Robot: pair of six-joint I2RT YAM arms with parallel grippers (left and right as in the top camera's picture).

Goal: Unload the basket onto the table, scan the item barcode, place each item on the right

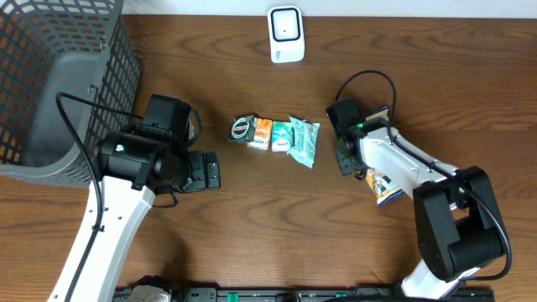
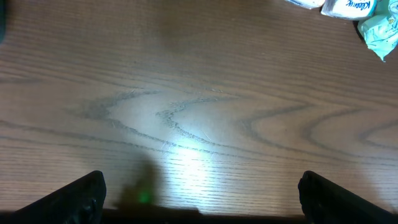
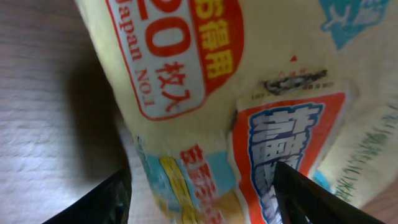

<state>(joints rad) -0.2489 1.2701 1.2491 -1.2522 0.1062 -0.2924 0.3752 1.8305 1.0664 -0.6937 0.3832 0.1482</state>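
Because the yellow packet [image 3: 186, 93] is a thin film pack with a red printed label, I judge it light, limp and rather slippery, and apt to buckle if pinched mid-face. A hold across one sealed end should keep it flat and leave the printed faces bare for reading. It lies on the tabletop [image 1: 252, 218] at the right side, partly under the right arm. The right pincer [image 3: 202, 177] stands over it with jaws apart, and the packet runs on past one finger, so nothing looks clamped. Well apart, at the far edge, sits the white scanner [image 1: 285, 34]. A row of small packs [image 1: 277, 134] lies at the middle. The left pincer [image 2: 202, 205] hangs wide and empty over bare wood, near the grey basket [image 1: 50, 84].
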